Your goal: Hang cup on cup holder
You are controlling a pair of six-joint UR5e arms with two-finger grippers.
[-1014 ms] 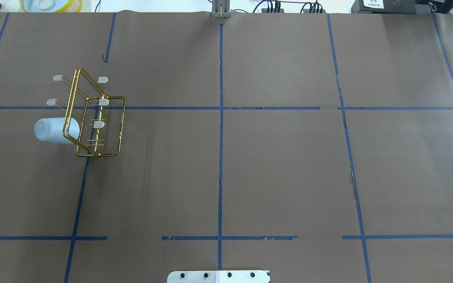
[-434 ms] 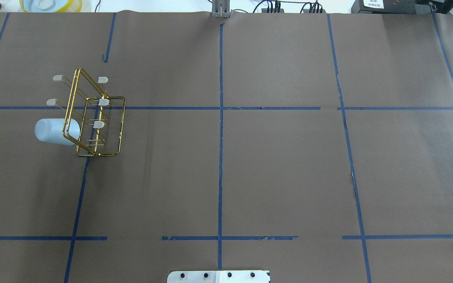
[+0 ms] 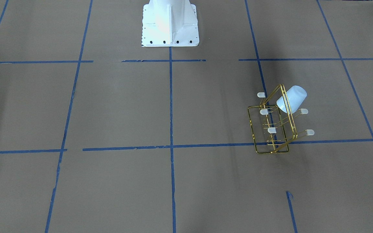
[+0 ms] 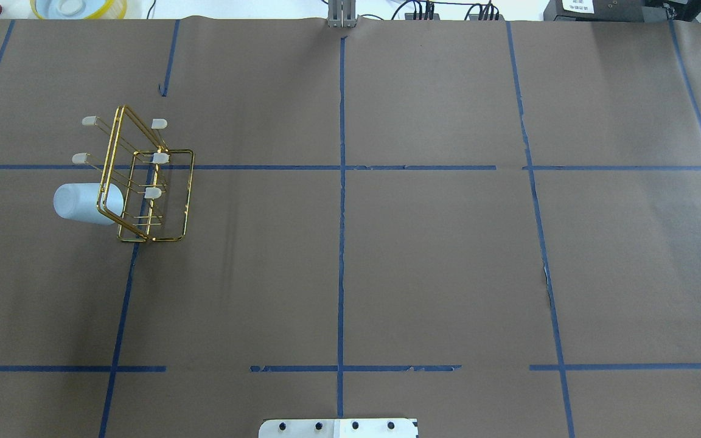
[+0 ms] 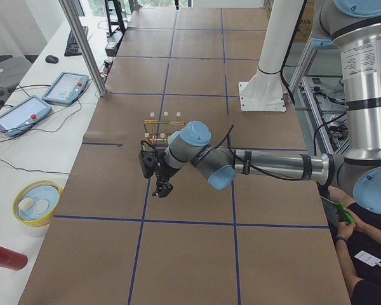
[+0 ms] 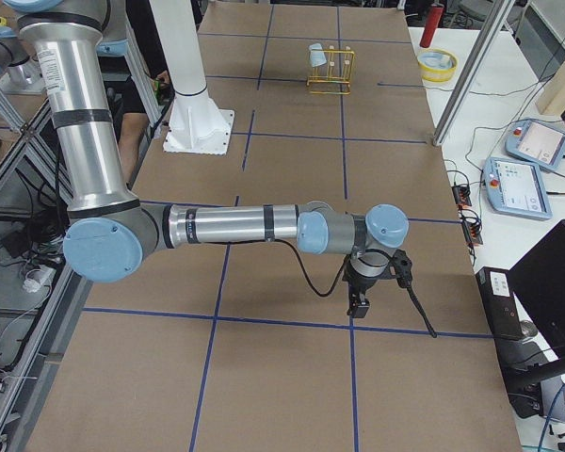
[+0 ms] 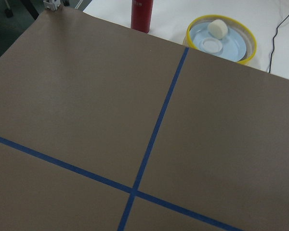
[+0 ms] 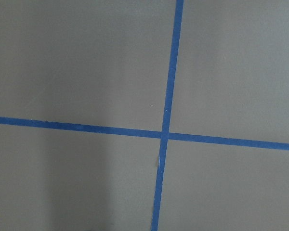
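The cup (image 4: 83, 203) is a pale blue-white tumbler. It hangs tilted, mouth inward, on a lower prong of the cup holder (image 4: 109, 164), a gold wire rack standing on the table's left half. Both show in the front view, the cup (image 3: 293, 97) on the side of the rack (image 3: 290, 113) nearer the robot, and far off in the right side view (image 6: 316, 56). My left gripper (image 5: 160, 181) hovers over the table away from the rack. My right gripper (image 6: 358, 299) hovers at the far right end. Both show only in side views, and both are open.
A yellow-rimmed bowl (image 7: 220, 39) and a red bottle (image 7: 141, 14) stand beyond the table's far left corner. The robot's white base (image 3: 169, 22) stands at the near middle edge. Blue tape lines cross the brown paper cover.
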